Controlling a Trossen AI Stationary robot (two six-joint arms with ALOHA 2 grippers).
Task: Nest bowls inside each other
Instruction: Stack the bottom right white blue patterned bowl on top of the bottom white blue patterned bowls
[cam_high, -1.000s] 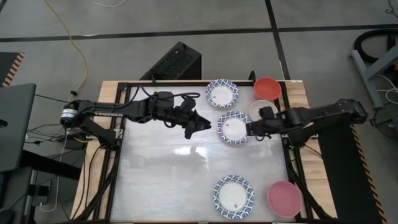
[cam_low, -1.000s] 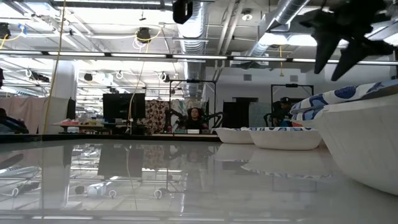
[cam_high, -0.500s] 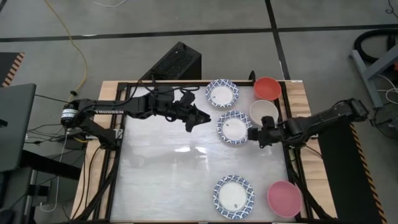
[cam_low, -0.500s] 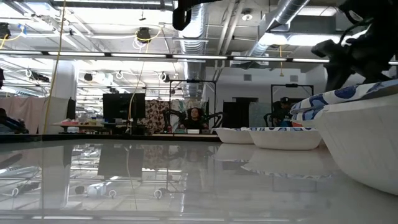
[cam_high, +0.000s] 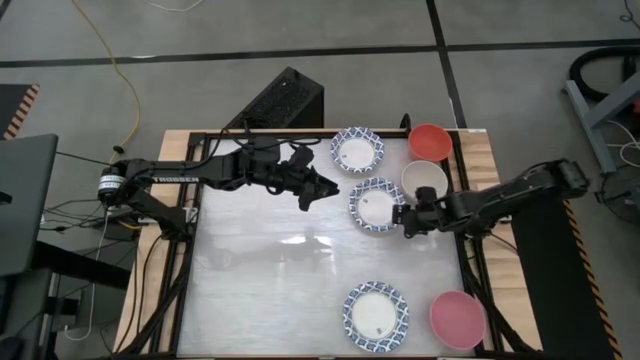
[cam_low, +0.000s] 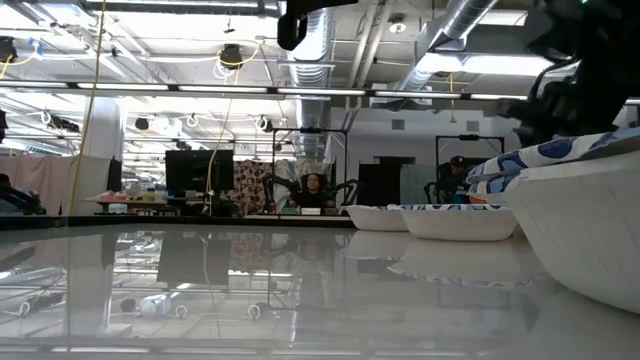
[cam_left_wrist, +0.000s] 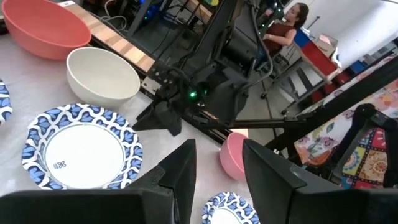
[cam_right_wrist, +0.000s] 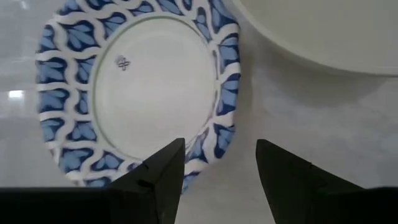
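Observation:
Three white bowls with blue patterned rims rest on their bases on the table: one at the far side (cam_high: 357, 150), one in the middle (cam_high: 377, 205), one at the near edge (cam_high: 376, 315). A red bowl (cam_high: 430, 141) and a cream bowl (cam_high: 424, 180) stand at the far right, and a pink bowl (cam_high: 457, 319) at the near right. My right gripper (cam_right_wrist: 217, 158) is open and slants down over the middle bowl's right rim (cam_right_wrist: 225, 134), one finger over the bowl, one over the table. My left gripper (cam_high: 325, 190) hovers open, high and left of that bowl.
The table's left half (cam_high: 260, 280) holds no objects. The dark frame rails (cam_high: 462, 260) run along the table's edges. A black box (cam_high: 285, 100) stands beyond the far edge. The left wrist view shows a person (cam_left_wrist: 287, 22) in the room behind.
My right gripper has come down toward the middle blue-rimmed bowl's right rim and rolled its wrist, staying open. The bowls have not moved.

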